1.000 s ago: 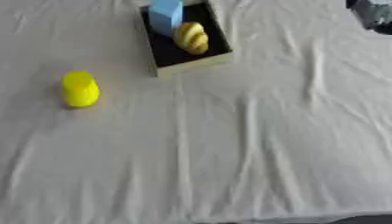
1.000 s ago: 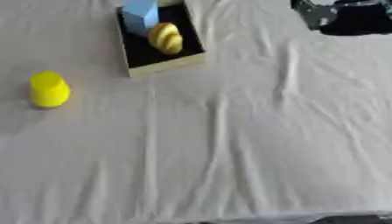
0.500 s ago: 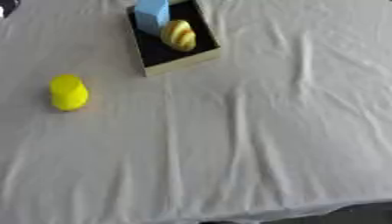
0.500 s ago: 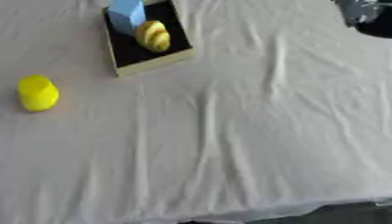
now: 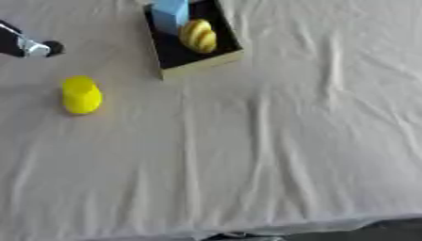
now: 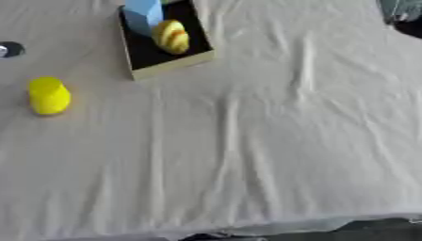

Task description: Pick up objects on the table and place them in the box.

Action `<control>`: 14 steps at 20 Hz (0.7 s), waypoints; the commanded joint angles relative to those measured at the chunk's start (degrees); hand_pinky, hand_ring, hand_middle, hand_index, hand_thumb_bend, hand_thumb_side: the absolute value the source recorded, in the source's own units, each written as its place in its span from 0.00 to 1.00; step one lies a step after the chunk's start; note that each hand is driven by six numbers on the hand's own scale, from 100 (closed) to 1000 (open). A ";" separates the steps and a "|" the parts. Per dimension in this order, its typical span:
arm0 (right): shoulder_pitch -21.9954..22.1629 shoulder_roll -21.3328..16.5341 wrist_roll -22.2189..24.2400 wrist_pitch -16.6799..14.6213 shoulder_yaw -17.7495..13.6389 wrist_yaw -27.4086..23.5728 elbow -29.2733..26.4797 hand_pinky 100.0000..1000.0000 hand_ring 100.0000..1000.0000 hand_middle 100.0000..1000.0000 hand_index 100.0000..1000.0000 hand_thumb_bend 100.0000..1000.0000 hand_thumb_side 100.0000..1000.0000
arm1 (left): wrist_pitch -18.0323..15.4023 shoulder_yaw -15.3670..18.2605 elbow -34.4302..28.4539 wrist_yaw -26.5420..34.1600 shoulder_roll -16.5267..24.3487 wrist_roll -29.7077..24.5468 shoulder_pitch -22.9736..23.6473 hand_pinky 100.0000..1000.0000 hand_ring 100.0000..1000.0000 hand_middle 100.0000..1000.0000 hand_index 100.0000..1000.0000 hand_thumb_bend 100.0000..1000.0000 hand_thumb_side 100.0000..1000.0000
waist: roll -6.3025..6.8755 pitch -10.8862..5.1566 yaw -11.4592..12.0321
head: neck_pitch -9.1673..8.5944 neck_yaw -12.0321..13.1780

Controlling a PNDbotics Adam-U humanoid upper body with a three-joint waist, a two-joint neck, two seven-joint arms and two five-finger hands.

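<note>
**Both hands sat at the frame edges**

Your left hand [image 5: 25, 44] came in at the upper left edge, where only a black tip with a silver part showed; you could not tell from it how the fingers were set. Your right hand [image 6: 404, 16] showed only as a dark shape in the upper right corner, its fingers also unreadable.

The black left hand with a silver joint [image 5: 29, 44] is showing at ten o'clock, the dark right hand [image 6: 404, 14] at one o'clock.
</note>
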 commanded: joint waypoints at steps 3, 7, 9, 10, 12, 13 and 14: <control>-0.98 -0.75 0.45 0.92 -0.46 -0.24 -0.83 0.95 0.87 0.63 0.88 0.00 0.00 | -1.88 -0.24 3.98 0.00 -1.45 -4.46 -2.97 0.92 0.86 0.80 0.92 0.56 0.15 | 0.00 -1.68 0.20 | 0.25 0.06; -1.52 -0.51 0.95 1.29 -0.28 -0.88 -0.83 0.96 0.87 0.63 0.88 0.00 0.00 | -2.58 -0.93 4.35 0.18 -1.72 -7.68 -2.87 0.93 0.87 0.81 0.92 0.63 0.22 | -0.01 -1.65 0.19 | 0.31 0.03; -1.55 -0.48 1.11 1.29 -0.26 -0.95 -0.83 0.96 0.87 0.62 0.88 0.00 0.00 | -2.91 -1.12 3.64 0.23 -0.90 -9.39 -2.10 0.93 0.87 0.81 0.91 0.66 0.26 | 0.06 -1.54 0.18 | 0.32 -0.17; -1.51 -0.44 1.18 1.30 -0.27 -0.93 -0.83 0.96 0.87 0.62 0.88 0.00 0.00 | -2.96 -1.04 3.10 0.44 -0.47 -10.32 -1.64 0.93 0.87 0.81 0.91 0.67 0.29 | 0.11 -1.47 0.22 | 0.32 -0.29; -1.51 -0.21 1.31 1.47 -0.25 -0.94 -0.83 0.96 0.86 0.62 0.88 0.00 0.02 | -2.74 -0.72 2.26 1.10 0.09 -12.03 -0.93 0.93 0.87 0.80 0.91 0.68 0.34 | 0.20 -1.35 0.29 | 0.32 -0.52; -1.53 -0.04 1.42 1.61 -0.22 -0.99 -0.83 0.96 0.86 0.62 0.88 0.00 0.03 | -2.49 -0.51 1.92 1.43 0.28 -12.68 -0.64 0.93 0.87 0.80 0.91 0.69 0.35 | 0.23 -1.31 0.31 | 0.32 -0.63; -1.53 0.13 1.55 1.75 -0.20 -1.04 -0.83 0.96 0.86 0.62 0.88 0.00 0.05 | -2.15 -0.32 1.67 1.69 0.37 -13.09 -0.40 0.93 0.87 0.80 0.91 0.69 0.36 | 0.25 -1.28 0.33 | 0.32 -0.74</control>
